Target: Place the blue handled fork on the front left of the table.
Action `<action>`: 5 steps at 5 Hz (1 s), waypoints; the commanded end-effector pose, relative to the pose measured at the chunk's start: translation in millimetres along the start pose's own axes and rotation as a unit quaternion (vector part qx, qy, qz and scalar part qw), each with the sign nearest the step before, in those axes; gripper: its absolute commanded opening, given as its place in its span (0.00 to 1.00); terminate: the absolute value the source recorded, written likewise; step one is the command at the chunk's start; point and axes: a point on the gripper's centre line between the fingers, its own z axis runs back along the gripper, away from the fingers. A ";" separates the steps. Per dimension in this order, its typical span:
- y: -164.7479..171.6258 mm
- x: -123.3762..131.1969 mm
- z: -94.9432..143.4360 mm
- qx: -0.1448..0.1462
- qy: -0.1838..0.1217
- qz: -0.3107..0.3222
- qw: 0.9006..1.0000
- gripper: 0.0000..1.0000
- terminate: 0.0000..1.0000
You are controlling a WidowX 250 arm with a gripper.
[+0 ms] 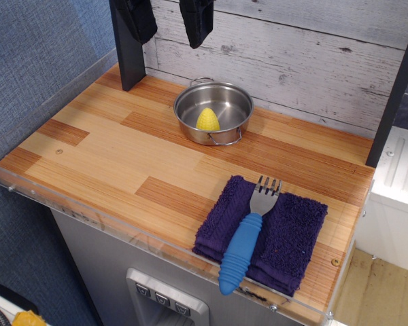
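Blue and ribbed, the handle of the blue handled fork lay on a purple cloth at the table's front right corner, overhanging its edge. It probably was light, stiff; that rubbery handle offered good grip. The jaws hung above the back edge, open.

We see only the tips of the gripper at the top edge: two black fingers, matte and slightly rough-looking, each tapering to a blunt rounded end. We can make out no cables, screws or markings on them, and the rest of the arm is cropped off.
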 end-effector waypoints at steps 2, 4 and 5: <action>-23.0 -13.2 -0.1 0.000 0.002 -0.018 1.000 1.00 0.00; -65.6 -37.7 -6.0 0.001 0.012 -0.049 0.999 1.00 0.00; -81.2 -54.6 -16.0 0.009 0.028 -0.054 0.998 1.00 0.00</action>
